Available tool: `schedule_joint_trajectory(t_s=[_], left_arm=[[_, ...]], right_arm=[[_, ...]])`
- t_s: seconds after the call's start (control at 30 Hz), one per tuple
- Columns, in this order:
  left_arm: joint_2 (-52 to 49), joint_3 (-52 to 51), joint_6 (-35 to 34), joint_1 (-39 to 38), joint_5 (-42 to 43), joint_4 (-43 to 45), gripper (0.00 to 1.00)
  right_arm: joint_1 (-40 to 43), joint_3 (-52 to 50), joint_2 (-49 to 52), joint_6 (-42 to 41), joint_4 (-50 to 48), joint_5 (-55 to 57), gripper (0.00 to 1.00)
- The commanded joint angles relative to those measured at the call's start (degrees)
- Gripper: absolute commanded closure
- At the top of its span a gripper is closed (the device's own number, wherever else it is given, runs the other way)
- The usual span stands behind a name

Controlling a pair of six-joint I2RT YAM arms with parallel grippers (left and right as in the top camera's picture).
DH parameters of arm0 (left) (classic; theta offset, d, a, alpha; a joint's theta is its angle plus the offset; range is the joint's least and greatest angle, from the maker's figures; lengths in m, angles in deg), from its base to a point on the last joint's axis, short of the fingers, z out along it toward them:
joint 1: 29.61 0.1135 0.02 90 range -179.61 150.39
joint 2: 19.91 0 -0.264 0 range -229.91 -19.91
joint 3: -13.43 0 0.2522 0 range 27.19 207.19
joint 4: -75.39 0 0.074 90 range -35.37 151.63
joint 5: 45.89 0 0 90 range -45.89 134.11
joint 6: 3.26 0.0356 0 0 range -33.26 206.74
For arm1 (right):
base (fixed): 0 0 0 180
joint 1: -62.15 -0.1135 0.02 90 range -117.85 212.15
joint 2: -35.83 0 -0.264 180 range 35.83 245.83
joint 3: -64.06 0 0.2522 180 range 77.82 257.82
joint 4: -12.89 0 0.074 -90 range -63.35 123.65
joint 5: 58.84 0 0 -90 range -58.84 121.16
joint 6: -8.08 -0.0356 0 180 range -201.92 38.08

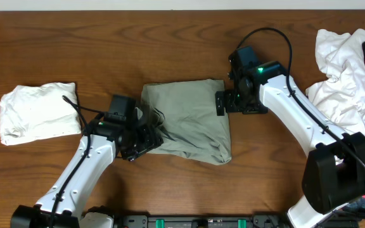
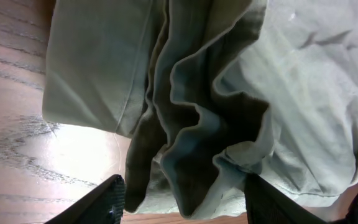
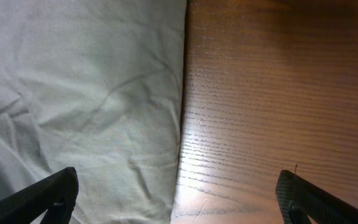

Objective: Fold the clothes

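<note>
Reader: Where did the shorts lie, and in what state?

Author: The khaki shorts (image 1: pixel 192 117) lay mid-worktop (image 1: pixel 170 38), folded to a rough rectangle. The far and right edges ran straight. The near-left corner was bunched into loose ridges, so the fold was judged unfinished.

Reader: How did the left fingers stand?

Author: The left fingers (image 1: pixel 149 138) stood apart at that bunched corner. The wrist view showed the ridges rising between them, with no cloth seen pinched. The placing would suit either gathering the slack or smoothing it flat.

Reader: And the right?

Author: The right fingers (image 1: pixel 222 103) were spread wide and empty, low over the right edge near its far end, with one over cloth and the other over bare wood. Straddling the hem in this way would probably let them pin or take up that edge while the other arm worked.

Reader: What of the other clothes?

Author: A folded white piece (image 1: pixel 37 113) lay at the left, well apart, presumably set aside as done. A white-and-black heap (image 1: pixel 338 76) sat crumpled at the far right, presumably awaiting its turn.

Reader: What might go wrong?

Author: The cloth was soft, so a pull on the bunched corner could drag the straight edges askew.
</note>
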Motion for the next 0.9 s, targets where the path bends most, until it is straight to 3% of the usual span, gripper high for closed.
schedule_joint_trajectory(t_s=[0.0, 0.47, 0.87], left_arm=[[0.0, -0.8, -1.1, -0.2, 0.3, 0.0, 0.37], [0.0, -0.8, -6.5, -2.6, 4.1, -0.9, 0.38], [0.0, -0.8, -9.2, -2.6, -0.8, 0.5, 0.38]], right_arm=[[0.4, -0.2, -1.0, 0.9, 0.1, 0.6, 0.01], [0.4, -0.2, -1.0, 1.3, 0.5, 0.6, 0.01], [0.4, -0.2, -1.0, 1.7, 0.9, 0.6, 0.01]])
